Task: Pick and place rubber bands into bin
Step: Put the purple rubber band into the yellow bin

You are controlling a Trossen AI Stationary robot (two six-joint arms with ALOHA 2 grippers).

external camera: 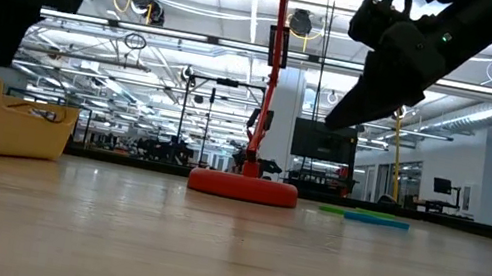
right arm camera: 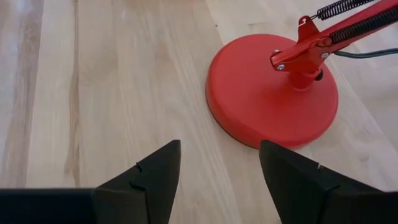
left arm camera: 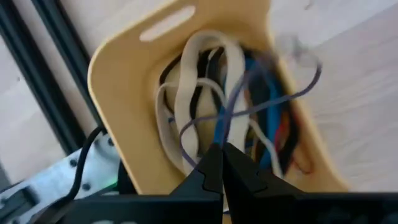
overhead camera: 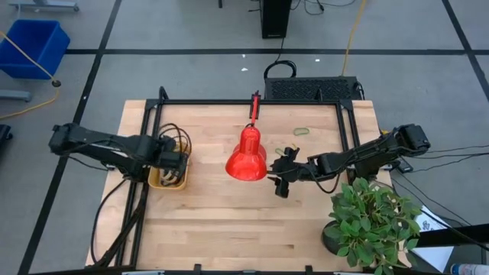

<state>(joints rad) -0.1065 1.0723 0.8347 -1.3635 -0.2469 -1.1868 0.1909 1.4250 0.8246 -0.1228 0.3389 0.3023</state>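
The yellow bin (overhead camera: 158,182) (left arm camera: 124,81) stands near the table's left edge, and several rubber bands (left arm camera: 199,81) in tan, black, blue and orange lie tangled in it. My left gripper (left arm camera: 221,158) (overhead camera: 174,164) hangs over the bin, pointing down, shut on a thin purple rubber band (left arm camera: 292,93). One green rubber band (overhead camera: 302,131) lies flat on the table near its far edge. My right gripper (right arm camera: 221,180) (overhead camera: 279,177) is open above bare wood beside the red lamp's base (right arm camera: 273,93), touching nothing. My left gripper pinches the purple rubber band between its two fingertips, where the strands (left arm camera: 219,134) run together. The fingers come from above, pointing down into the bin. The loop spreads slack over the bands in the bin, and its far bend (left arm camera: 314,71) reaches past the bin's rim.
A red desk lamp (overhead camera: 247,156) stands mid-table, its base (external camera: 242,186) between the two arms. A potted plant (overhead camera: 370,221) fills the near right corner. Black frame rails (overhead camera: 252,101) edge the table. A blue rubber band lies beside the green band. A blue crate (overhead camera: 34,46) sits on the floor.
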